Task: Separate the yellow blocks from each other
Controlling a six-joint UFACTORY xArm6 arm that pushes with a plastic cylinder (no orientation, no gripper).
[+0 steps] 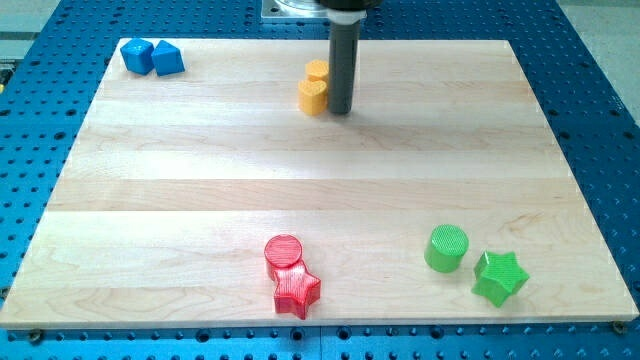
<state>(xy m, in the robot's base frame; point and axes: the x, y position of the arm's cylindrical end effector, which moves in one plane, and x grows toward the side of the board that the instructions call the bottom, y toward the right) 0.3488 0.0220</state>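
Observation:
Two yellow blocks touch each other near the top middle of the wooden board (320,170): a yellow heart-shaped block (312,97) in front and a second yellow block (316,70) just behind it, its shape hard to make out. My tip (341,110) stands on the board right beside the front yellow block, on its right, touching or nearly touching it. The dark rod hides part of the right side of the rear yellow block.
Two blue blocks (138,56) (167,59) sit together at the top left corner. A red cylinder (283,254) and a red star (297,291) touch at the bottom middle. A green cylinder (446,248) and a green star (499,277) lie at the bottom right.

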